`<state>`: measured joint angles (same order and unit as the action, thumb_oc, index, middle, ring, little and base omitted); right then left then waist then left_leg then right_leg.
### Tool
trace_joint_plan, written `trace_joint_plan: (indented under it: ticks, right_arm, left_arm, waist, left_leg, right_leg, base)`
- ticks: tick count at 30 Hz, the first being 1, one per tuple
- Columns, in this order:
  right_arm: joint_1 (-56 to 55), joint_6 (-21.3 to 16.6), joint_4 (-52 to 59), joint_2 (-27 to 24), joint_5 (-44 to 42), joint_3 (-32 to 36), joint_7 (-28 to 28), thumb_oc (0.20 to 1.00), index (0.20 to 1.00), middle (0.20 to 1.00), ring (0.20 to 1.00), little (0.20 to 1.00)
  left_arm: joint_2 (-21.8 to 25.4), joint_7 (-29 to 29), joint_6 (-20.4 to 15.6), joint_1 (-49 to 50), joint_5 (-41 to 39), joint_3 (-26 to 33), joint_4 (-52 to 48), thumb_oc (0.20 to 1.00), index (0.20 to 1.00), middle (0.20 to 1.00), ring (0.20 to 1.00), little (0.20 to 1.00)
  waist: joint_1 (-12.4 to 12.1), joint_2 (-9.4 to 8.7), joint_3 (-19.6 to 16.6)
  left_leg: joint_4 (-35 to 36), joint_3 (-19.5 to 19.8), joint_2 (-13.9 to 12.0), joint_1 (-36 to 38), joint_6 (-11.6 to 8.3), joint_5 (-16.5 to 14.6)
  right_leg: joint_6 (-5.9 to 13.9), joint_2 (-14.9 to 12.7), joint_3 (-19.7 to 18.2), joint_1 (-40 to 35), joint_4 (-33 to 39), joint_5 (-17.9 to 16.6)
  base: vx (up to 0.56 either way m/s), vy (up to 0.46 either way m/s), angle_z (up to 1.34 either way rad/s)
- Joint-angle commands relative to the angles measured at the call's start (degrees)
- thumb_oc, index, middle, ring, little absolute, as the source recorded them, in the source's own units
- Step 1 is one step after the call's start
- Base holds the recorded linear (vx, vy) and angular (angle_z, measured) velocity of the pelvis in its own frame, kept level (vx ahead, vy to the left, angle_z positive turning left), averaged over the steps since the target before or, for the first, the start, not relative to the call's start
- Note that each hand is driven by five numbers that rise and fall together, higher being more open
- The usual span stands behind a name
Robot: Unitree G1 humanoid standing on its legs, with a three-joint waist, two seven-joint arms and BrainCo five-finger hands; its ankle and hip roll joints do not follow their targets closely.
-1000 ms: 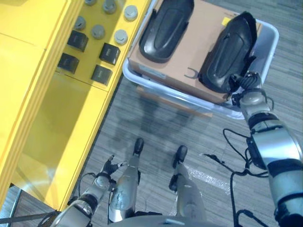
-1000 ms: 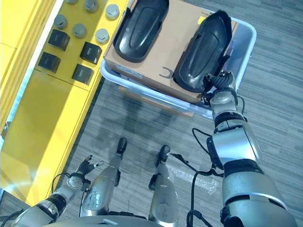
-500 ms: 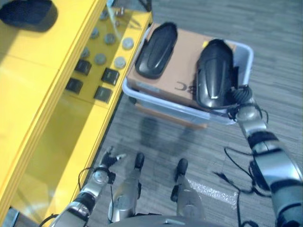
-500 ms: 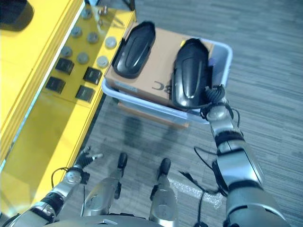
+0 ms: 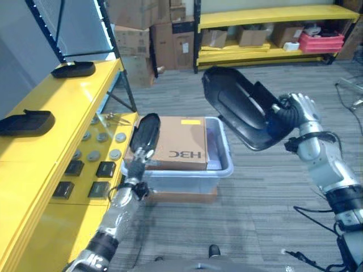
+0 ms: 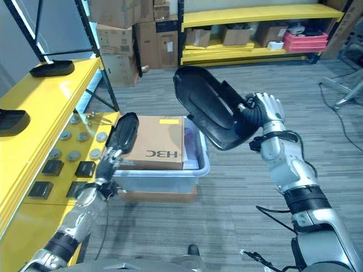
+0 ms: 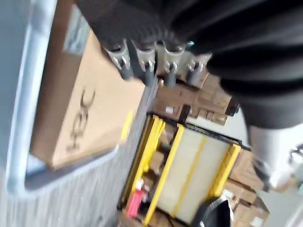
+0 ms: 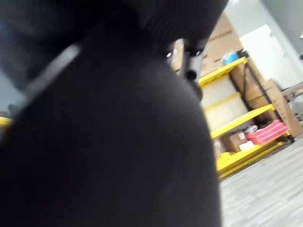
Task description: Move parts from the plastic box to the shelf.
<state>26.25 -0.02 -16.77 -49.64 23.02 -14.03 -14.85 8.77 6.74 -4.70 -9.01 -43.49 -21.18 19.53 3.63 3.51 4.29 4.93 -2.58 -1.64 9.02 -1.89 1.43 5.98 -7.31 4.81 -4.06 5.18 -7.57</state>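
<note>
While the left wrist view shows the left hand (image 7: 156,71) with fingers open at a second black part (image 5: 145,136) over the plastic box (image 5: 224,164), the head views show the right hand (image 5: 295,110) gripping a large black part (image 5: 238,107), now lifted out toward 1 o'clock.

The two eye views looked forward and down from the head, set slightly apart — both shared the plastic box (image 5: 218,164), the yellow shelf (image 5: 54,122) along their left and the far racks. The left wrist view looked along its fingers (image 7: 147,68) at the box's corner. The right wrist view sat hard against a dark part (image 8: 94,142) — racks beyond.
</note>
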Motion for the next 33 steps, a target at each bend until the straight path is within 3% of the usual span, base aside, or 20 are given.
trace_joint_plan:
  ticks: [1,8,18,26,27,28,29,33]
  right_arm:
    - [7.22,-1.86,-1.12,0.45,0.86,-1.46,-0.37,0.2,0.2,0.2,0.2,0.2]
    - [8.26,-2.12,0.87,5.12,1.05,-5.73,1.1,0.2,0.2,0.2,0.2,0.2]
    - [12.04,-4.75,1.19,12.75,0.65,-15.37,5.36,0.2,0.2,0.2,0.2,0.2]
    - [11.76,-7.0,5.4,18.77,-1.85,-21.75,10.08,0.2,0.2,0.2,0.2,0.2]
    - [9.59,-7.47,7.34,20.47,-5.49,-21.44,10.93,0.2,0.2,0.2,0.2,0.2]
    - [9.57,-7.46,7.37,20.47,-5.5,-21.42,10.94,0.2,0.2,0.2,0.2,0.2]
    - [6.77,-7.37,7.12,23.15,-11.23,-20.24,11.29,0.2,0.2,0.2,0.2,0.2]
    - [1.68,-8.43,10.07,27.18,-15.6,-22.72,14.06,0.2,0.2,0.2,0.2,0.2]
  left_arm:
    - [-0.28,-2.05,-0.23,-5.73,-8.65,-2.78,5.55,1.0,1.0,1.0,1.0,1.0]
    - [-5.0,-1.85,1.95,-10.9,-10.73,-7.2,9.94,1.0,1.0,1.0,1.0,1.0]
    - [-7.1,-3.3,3.2,-14.53,-9.56,-9.35,14.93,1.0,1.0,1.0,1.0,1.0]
    - [-7.33,-1.94,1.51,-20.26,-8.2,-8.04,15.81,1.0,1.0,1.0,1.0,1.0]
    - [-7.48,-1.35,0.94,-21.01,-8.75,-6.9,15.61,1.0,1.0,1.0,1.0,1.0]
    - [-7.48,-1.35,0.94,-21.0,-8.76,-6.91,15.61,0.467,0.467,0.467,0.467,0.467]
    - [-7.64,-0.58,0.34,-21.21,-9.21,-6.17,15.64,0.2,0.2,0.2,0.2,0.2]
    - [-8.05,0.51,-1.44,-21.01,-10.7,-3.2,14.37,0.2,0.2,0.2,0.2,0.2]
  waist:
    - [-1.6,-2.14,-2.89]
    - [-0.63,-2.5,-4.19]
    - [-1.4,-3.03,-4.25]
    - [-1.59,-3.05,-4.09]
    - [-1.44,-3.07,-4.03]
    - [-1.42,-3.08,-4.06]
    - [-1.32,-3.12,-3.87]
    - [-1.02,-2.86,-3.23]
  left_leg:
    - [-0.64,-0.73,-0.23,0.69,-1.33,-1.19]
    - [-0.62,-0.59,-0.81,3.42,-1.31,-1.86]
    - [-0.91,0.2,-1.01,3.3,-1.27,-1.61]
    - [-0.75,0.87,-1.05,2.74,-1.58,-1.12]
    - [-0.74,0.96,-1.06,2.55,-1.64,-1.03]
    - [-0.74,0.98,-1.06,2.53,-1.64,-1.02]
    - [-0.77,0.95,-1.05,2.34,-1.66,-0.94]
    - [-0.85,1.05,-1.07,1.83,-1.81,-0.72]
  right_leg:
    - [3.04,-1.55,0.53,-4.93,-3.19,8.03]
    - [2.63,-1.02,0.93,-7.9,-3.09,8.91]
    - [2.38,-0.72,1.68,-8.19,-3.3,8.98]
    - [2.3,-0.75,2.49,-7.94,-3.55,8.95]
    - [2.27,-0.72,2.6,-7.76,-3.59,8.95]
    - [2.27,-0.73,2.63,-7.75,-3.6,8.95]
    - [2.27,-0.76,2.7,-7.59,-3.64,8.89]
    - [2.05,-0.66,2.87,-7.11,-4.04,9.14]
  base:
    - [0.08,-0.048,-0.29]
    - [0.02,-0.019,-0.03]
    - [0.0,-0.006,0.02]
    - [0.0,-0.004,0.02]
    - [-0.02,-0.016,0.1]
    - [-0.02,-0.018,0.09]
    - [-0.02,-0.008,0.07]
    - [-0.03,-0.016,0.05]
